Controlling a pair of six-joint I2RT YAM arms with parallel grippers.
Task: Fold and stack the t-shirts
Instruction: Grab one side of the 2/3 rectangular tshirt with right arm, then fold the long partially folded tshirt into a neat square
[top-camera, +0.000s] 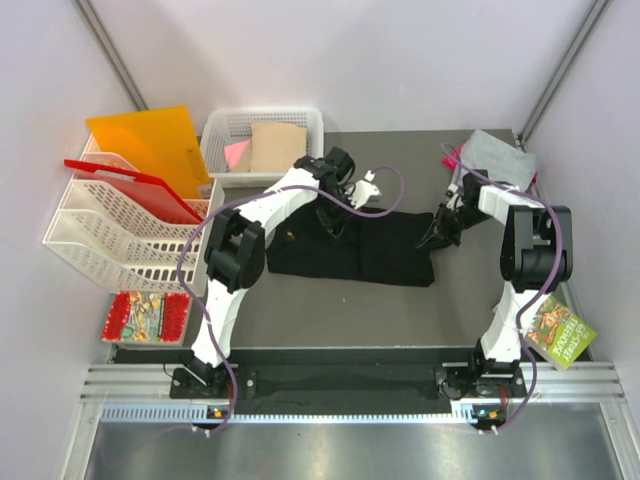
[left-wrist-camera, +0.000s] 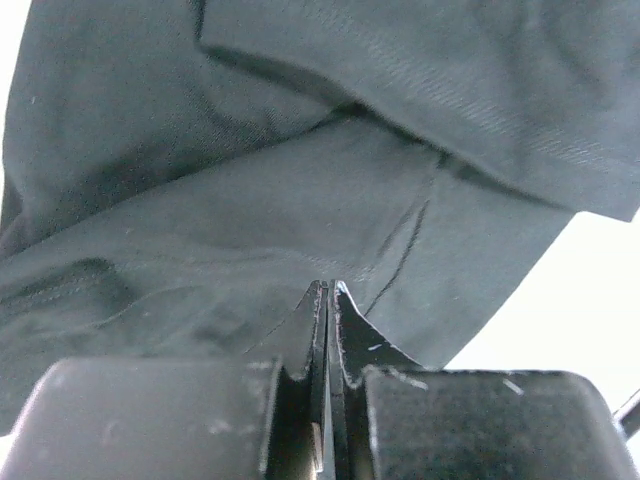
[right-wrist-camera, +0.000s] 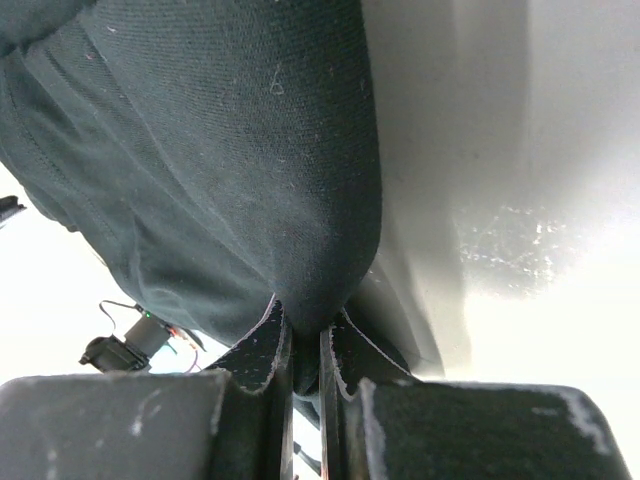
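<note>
The large black t-shirt lies spread across the middle of the table. My left gripper is over its middle, jaws pressed together on a thin layer of the black cloth, whose creases run to the fingertips. My right gripper is at the shirt's right edge, shut on a bunched fold of the black cloth. A grey t-shirt lies at the far right corner with pink cloth under it. A tan t-shirt and a pink one are in the white basket.
An orange plastic sheet leans at the far left above stacked white trays with a red lid. Printed booklets lie at the near left and near right. Cables loop over both arms.
</note>
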